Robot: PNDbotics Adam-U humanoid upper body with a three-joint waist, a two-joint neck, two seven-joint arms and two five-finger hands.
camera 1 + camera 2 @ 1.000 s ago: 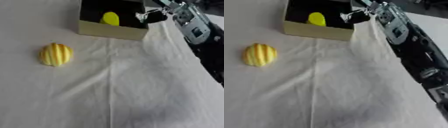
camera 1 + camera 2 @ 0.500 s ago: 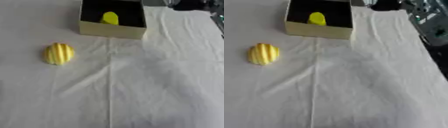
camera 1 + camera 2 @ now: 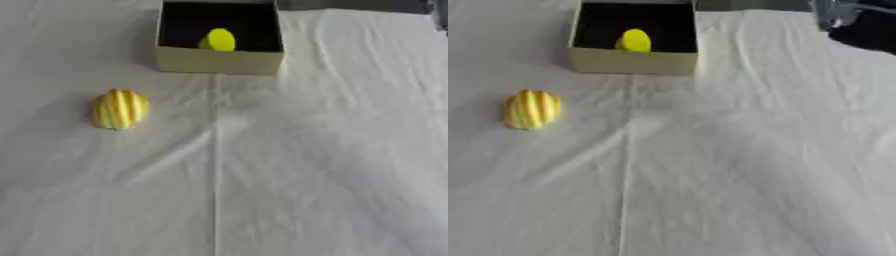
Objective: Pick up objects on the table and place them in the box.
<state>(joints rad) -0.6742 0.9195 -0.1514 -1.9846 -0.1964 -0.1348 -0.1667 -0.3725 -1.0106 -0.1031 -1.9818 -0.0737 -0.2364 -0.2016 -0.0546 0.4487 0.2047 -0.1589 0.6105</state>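
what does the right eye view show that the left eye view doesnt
Only the right eye view shows a sizable dark and silver part of the robot's right arm at the upper right corner; no hand can be made out there. The left eye view adds nothing of its own: just a thin dark sliver at its top right edge. Both show the open box with a smooth yellow object inside, the ribbed yellow object lying apart on the white cloth to the box's near left, and no left arm.

One box (image 3: 219, 60), one smooth yellow object (image 3: 220, 39) inside, one ribbed yellow object (image 3: 119, 108) on one white cloth (image 3: 306, 165).
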